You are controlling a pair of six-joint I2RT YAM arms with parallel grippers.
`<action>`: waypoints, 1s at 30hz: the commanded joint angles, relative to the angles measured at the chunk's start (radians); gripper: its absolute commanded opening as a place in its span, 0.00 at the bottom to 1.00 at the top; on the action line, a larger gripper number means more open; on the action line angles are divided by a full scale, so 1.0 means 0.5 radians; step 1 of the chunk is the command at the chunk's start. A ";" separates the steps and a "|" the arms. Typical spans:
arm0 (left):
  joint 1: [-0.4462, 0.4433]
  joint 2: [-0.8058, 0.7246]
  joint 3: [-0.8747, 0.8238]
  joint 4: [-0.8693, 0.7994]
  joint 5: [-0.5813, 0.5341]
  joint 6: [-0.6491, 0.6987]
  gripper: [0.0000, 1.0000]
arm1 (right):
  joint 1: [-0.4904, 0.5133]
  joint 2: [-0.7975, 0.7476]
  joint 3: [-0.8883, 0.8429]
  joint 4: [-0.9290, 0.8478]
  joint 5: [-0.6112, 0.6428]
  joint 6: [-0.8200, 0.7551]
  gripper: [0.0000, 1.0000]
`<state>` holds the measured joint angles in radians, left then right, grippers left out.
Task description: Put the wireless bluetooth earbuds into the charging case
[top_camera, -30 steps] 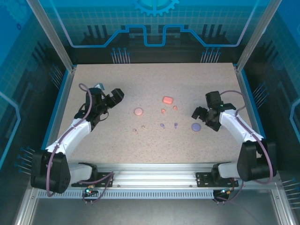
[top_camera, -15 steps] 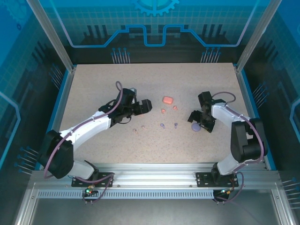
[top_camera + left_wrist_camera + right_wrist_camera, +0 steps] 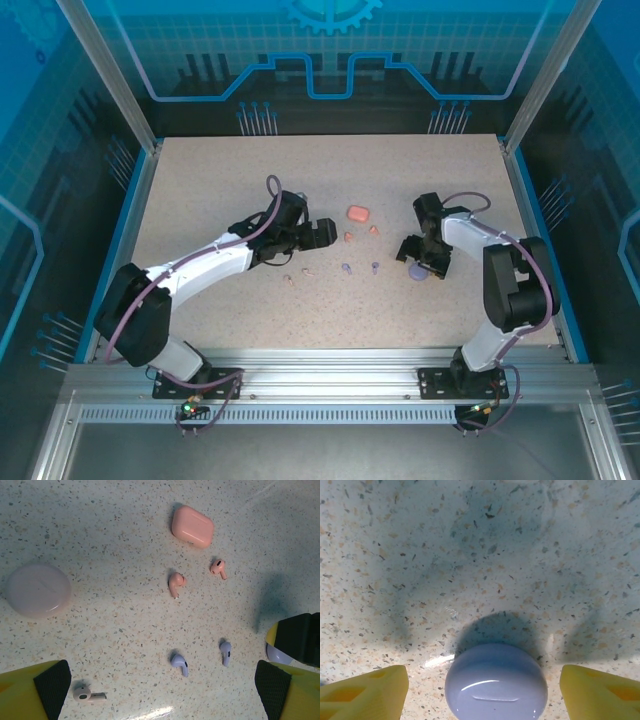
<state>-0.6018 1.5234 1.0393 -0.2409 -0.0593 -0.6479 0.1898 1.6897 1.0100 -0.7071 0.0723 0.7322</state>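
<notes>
Left wrist | coral case (image 3: 192,526), pink case (image 3: 37,589), purple case (image 3: 496,682) closed | left hand (image 3: 162,687), right hand (image 3: 482,695) spread apart

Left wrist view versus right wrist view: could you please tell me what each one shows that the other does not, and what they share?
Left wrist: a coral case, a pale pink round case, two coral earbuds, two purple earbuds and one beige earbud.
Right wrist: the purple case seen in part and close up, flanked by the right hand, whose fingers stand clear of it.
Shared: the speckled table. A pale sliver at the left wrist view's right edge is probably that same purple case.
</notes>
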 commanded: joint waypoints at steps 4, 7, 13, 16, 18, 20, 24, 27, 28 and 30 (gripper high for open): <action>-0.020 0.021 0.069 -0.036 0.005 0.013 0.99 | 0.019 0.040 0.015 -0.029 0.012 -0.031 0.77; -0.020 0.026 0.072 -0.037 0.017 0.013 0.99 | 0.022 0.038 0.003 -0.022 0.006 -0.040 0.73; -0.018 0.016 0.074 -0.046 0.042 0.004 0.99 | 0.026 0.013 -0.030 -0.022 0.006 -0.045 0.73; -0.022 0.012 0.081 -0.055 0.060 -0.005 0.99 | 0.034 0.017 -0.030 -0.037 0.008 -0.050 0.73; -0.024 0.009 0.084 -0.055 0.070 -0.008 0.99 | 0.046 0.008 -0.035 -0.043 0.017 -0.053 0.72; -0.030 0.007 0.084 -0.052 0.073 -0.011 0.99 | 0.054 0.006 -0.041 -0.045 0.023 -0.053 0.72; -0.042 0.010 0.084 -0.050 0.074 -0.014 0.99 | 0.059 0.034 -0.030 -0.052 0.027 -0.068 0.69; -0.048 0.005 0.075 -0.052 0.073 -0.022 0.99 | 0.059 0.065 -0.022 -0.061 0.044 -0.084 0.67; -0.048 0.000 0.071 -0.051 0.073 -0.024 0.99 | 0.059 0.071 -0.024 -0.064 0.058 -0.087 0.66; -0.048 -0.007 0.064 -0.050 0.073 -0.024 0.99 | 0.059 0.083 -0.029 -0.065 0.069 -0.090 0.66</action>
<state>-0.6186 1.5242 1.0470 -0.2443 -0.0437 -0.6514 0.2092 1.7103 0.9977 -0.7074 0.0826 0.6991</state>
